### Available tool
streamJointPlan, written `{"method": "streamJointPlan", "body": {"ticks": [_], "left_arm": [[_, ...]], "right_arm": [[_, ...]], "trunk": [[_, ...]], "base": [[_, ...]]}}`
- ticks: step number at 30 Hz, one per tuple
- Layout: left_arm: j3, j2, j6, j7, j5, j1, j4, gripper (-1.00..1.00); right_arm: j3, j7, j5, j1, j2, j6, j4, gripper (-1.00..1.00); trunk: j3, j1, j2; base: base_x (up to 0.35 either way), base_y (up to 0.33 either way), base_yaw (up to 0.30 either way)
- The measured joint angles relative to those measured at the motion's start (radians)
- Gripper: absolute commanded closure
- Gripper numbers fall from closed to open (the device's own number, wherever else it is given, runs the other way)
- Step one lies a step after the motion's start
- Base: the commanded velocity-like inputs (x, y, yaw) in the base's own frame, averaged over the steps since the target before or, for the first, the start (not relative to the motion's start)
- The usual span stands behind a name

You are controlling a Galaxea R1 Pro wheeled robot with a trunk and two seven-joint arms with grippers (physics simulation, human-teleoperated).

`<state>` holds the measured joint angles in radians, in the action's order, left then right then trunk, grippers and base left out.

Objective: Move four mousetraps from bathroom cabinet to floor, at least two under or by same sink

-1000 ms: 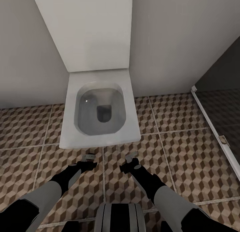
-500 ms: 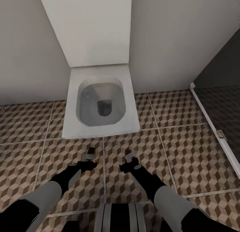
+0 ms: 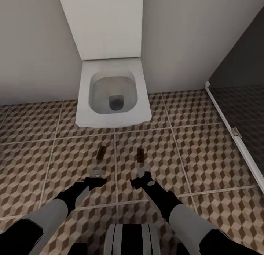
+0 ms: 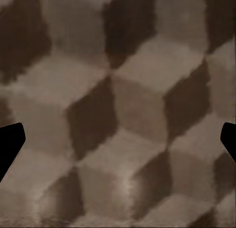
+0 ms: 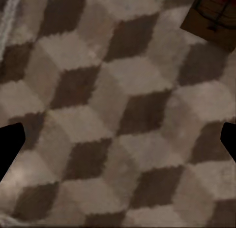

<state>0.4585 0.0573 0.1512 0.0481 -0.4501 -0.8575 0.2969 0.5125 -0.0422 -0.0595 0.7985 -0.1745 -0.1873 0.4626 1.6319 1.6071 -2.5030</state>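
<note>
2 pincers (image 3: 97,171) (image 3: 143,170) open, 2 mousetraps (image 3: 101,153) (image 3: 140,155)

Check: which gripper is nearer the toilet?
Roughly level; the left, if either. In the head view the left gripper sits below the toilet's front edge, left of its middle; the right gripper sits below its right corner. Both hang open over the floor.

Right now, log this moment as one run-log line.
place: bathroom floor by toilet | mousetraps: two on tiles | left gripper: open, empty | right gripper: open, empty | sink: unseen
</note>
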Motion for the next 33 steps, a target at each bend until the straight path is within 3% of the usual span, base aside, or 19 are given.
{"method": "streamJointPlan", "body": {"ticks": [5, 21, 33], "left_arm": [[0.0, 0.0, 0.0, 0.0, 0.0, 0.0, 0.0, -1.0], [0.0, 0.0, 0.0, 0.0, 0.0, 0.0, 0.0, -1.0], [-0.001, 0.001, 0.0, -0.002, 0.0, 0.0, 0.0, -1.0]], "right_arm": [[0.001, 0.001, 0.0, 0.0, 0.0, 0.038, 0.001, -1.0], [0.001, 0.002, 0.0, 0.0, 0.0, 0.049, 0.002, -1.0], [0.0, 0.002, 0.0, 0.0, 0.0, 0.049, 0.002, -1.0]], "trunk": [[0.0, 0.0, 0.0], [0.0, 0.0, 0.0], [0.0, -0.001, 0.0]], "base": [[-0.341, 0.0, 0.0], [-0.341, 0.0, 0.0], [-0.052, 0.0, 0.0]]}}
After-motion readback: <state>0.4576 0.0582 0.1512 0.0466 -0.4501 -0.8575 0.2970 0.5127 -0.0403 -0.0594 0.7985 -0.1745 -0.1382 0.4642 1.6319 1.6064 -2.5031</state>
